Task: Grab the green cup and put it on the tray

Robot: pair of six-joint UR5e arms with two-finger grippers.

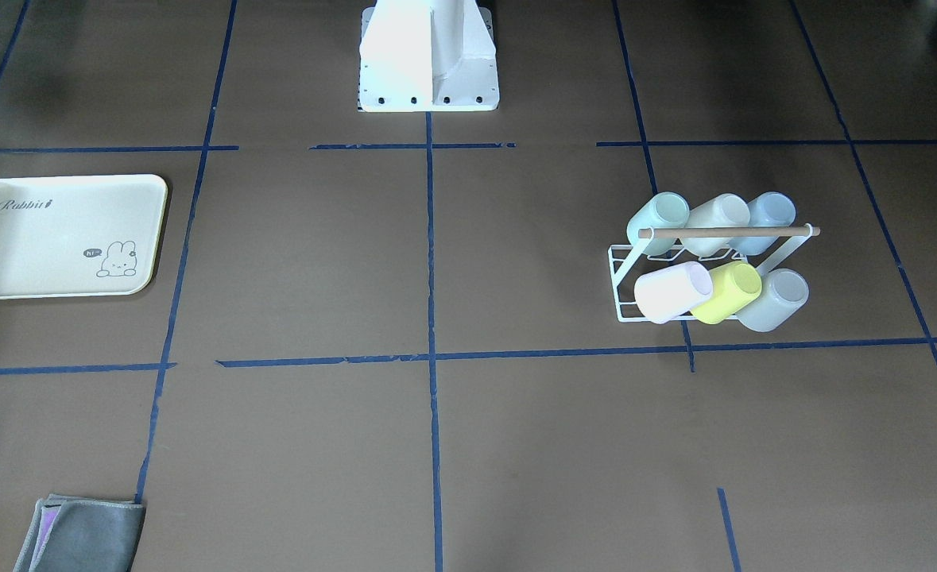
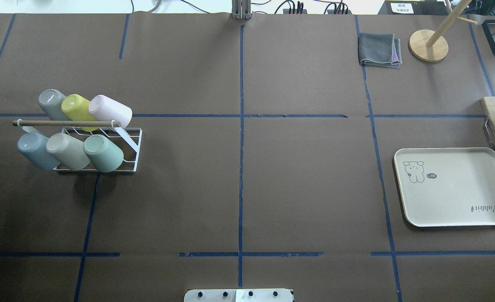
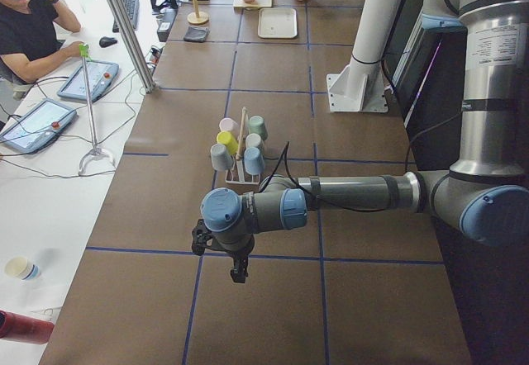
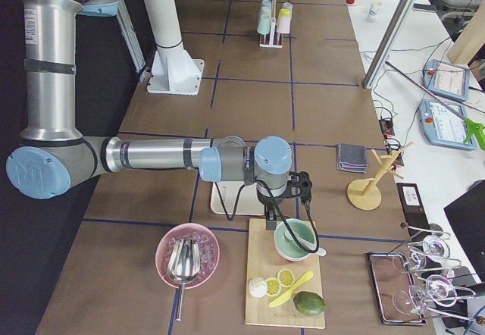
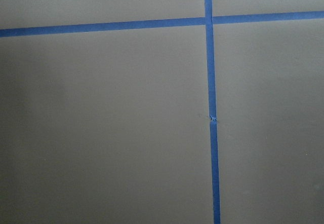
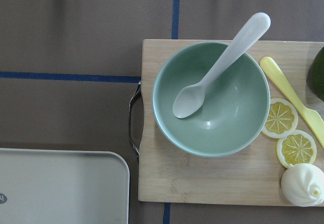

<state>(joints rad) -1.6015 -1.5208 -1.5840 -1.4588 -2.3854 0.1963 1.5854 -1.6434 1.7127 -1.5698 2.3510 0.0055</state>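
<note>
Front view: the green cup (image 1: 657,218) lies in the wire rack (image 1: 616,278), well apart from the tray (image 1: 39,254); overhead view: no cup on the tray; side views: left gripper (image 3: 239,267) and right gripper (image 4: 301,187) hang away from the rack, fingers' opening cannot be told; pick and place both remain.

A white wire rack (image 2: 132,142) on the left carried a yellow cup (image 2: 76,107) and a pink cup (image 2: 111,111), both tilted. At the far right, a folded grey cloth (image 2: 379,50) lay beside a wooden stand (image 2: 428,45). A green bowl (image 6: 228,112) holding a white spoon (image 6: 223,64) sat on a cutting board (image 6: 202,183).
</note>
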